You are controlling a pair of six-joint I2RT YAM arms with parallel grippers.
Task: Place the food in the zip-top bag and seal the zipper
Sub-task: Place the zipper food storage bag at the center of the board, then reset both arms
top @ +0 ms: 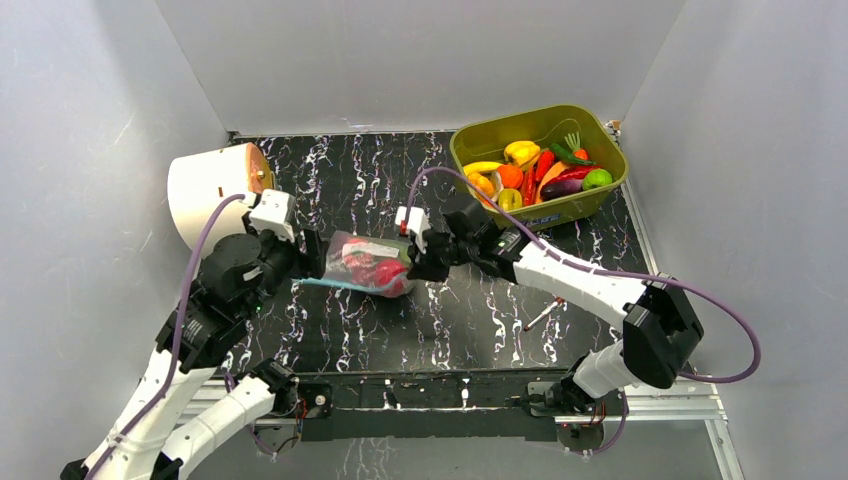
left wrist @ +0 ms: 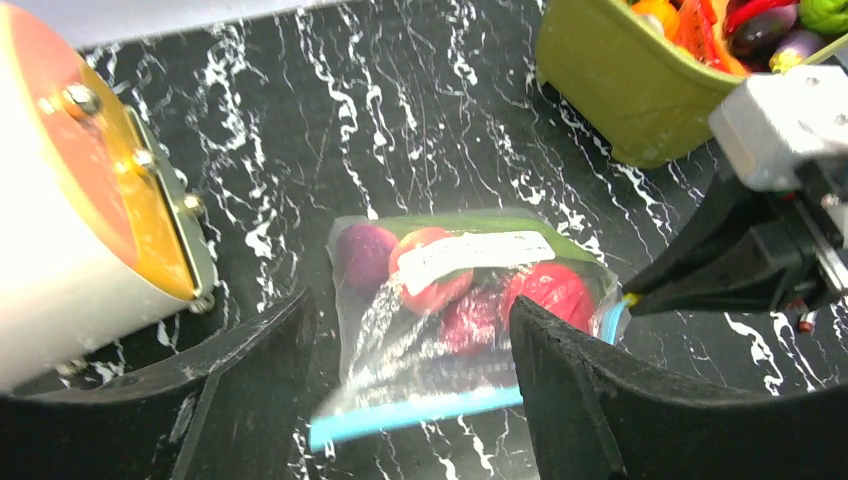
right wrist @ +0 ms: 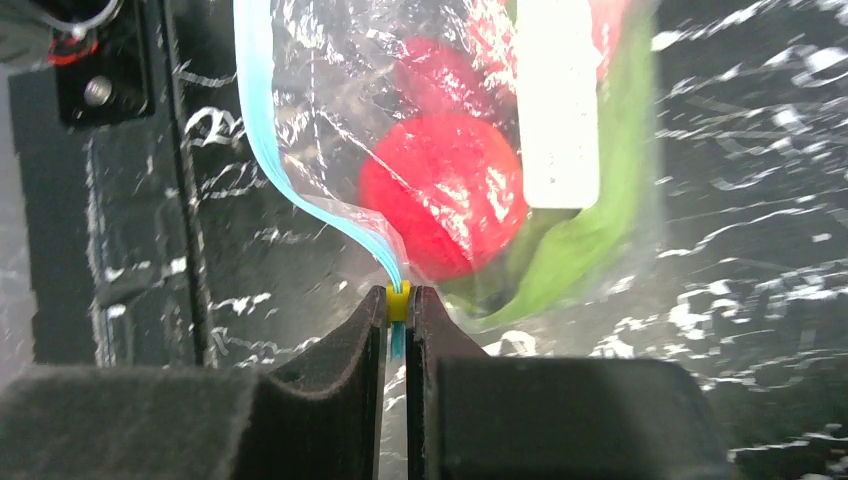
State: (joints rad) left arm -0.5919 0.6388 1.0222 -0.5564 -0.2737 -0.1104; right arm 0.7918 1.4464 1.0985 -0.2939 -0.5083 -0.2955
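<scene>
The clear zip-top bag (top: pixel 368 262) lies on the black marbled table between both grippers. Inside it are food pieces: a purple onion (left wrist: pixel 365 255), a red apple (left wrist: pixel 432 275), a red round fruit (right wrist: pixel 440 195) and a green leaf (right wrist: pixel 590 230). Its light-blue zipper (left wrist: pixel 420 412) runs along the near edge. My right gripper (right wrist: pixel 398 297) is shut on the zipper's yellow slider (right wrist: pixel 398 303) at the bag's right end. My left gripper (left wrist: pixel 410 310) is open, its jaws up clear of the bag's left part near the zipper.
An olive-green tub (top: pixel 470 140) with several more toy fruits and vegetables stands at the back right. A white cylinder with an orange end (top: pixel 205 185) lies at the back left, close to my left gripper. A thin pen (top: pixel 543 313) lies under the right arm.
</scene>
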